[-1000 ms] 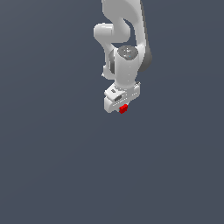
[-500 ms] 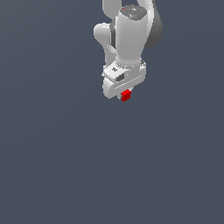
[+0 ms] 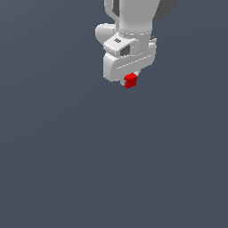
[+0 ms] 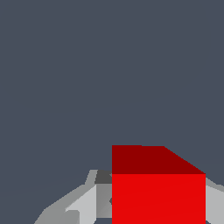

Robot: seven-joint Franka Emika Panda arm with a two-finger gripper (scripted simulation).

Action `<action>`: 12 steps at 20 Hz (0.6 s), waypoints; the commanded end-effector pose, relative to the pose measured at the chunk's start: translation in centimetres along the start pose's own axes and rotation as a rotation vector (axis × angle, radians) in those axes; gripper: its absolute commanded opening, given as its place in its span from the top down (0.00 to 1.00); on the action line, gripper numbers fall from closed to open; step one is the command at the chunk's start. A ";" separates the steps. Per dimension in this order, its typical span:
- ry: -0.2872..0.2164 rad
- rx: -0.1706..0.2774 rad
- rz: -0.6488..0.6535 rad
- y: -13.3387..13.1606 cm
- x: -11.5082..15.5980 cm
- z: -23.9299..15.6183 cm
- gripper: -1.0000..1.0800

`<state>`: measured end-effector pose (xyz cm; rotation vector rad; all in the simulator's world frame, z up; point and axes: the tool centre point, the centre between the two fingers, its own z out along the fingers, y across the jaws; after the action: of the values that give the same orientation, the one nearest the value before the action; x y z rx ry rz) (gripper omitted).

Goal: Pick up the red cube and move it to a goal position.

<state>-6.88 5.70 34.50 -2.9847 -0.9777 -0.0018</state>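
The red cube (image 3: pixel 130 80) shows just under the white gripper (image 3: pixel 129 79) near the top of the exterior view, held between the fingers and well above the dark grey floor. The gripper is shut on it. In the wrist view the red cube (image 4: pixel 158 188) fills much of the near field, with a grey finger (image 4: pixel 87 203) beside it. The fingertips are mostly hidden behind the hand in the exterior view.
A plain dark grey surface (image 3: pixel 114 169) fills the rest of both views. The white arm (image 3: pixel 133 18) rises out of the exterior view's top edge. No other object shows.
The arm and gripper have risen with the red cube in them, moving up and slightly to the exterior view's right. The cube stays held.
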 end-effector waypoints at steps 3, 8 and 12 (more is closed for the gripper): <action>-0.001 0.000 0.000 0.2 0.3 -2.7 1.00; -0.001 0.000 0.001 0.4 0.6 -4.4 1.00; -0.001 0.000 0.001 0.5 0.7 -4.8 1.00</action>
<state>-6.07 5.76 39.17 -2.9856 -0.9767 -0.0007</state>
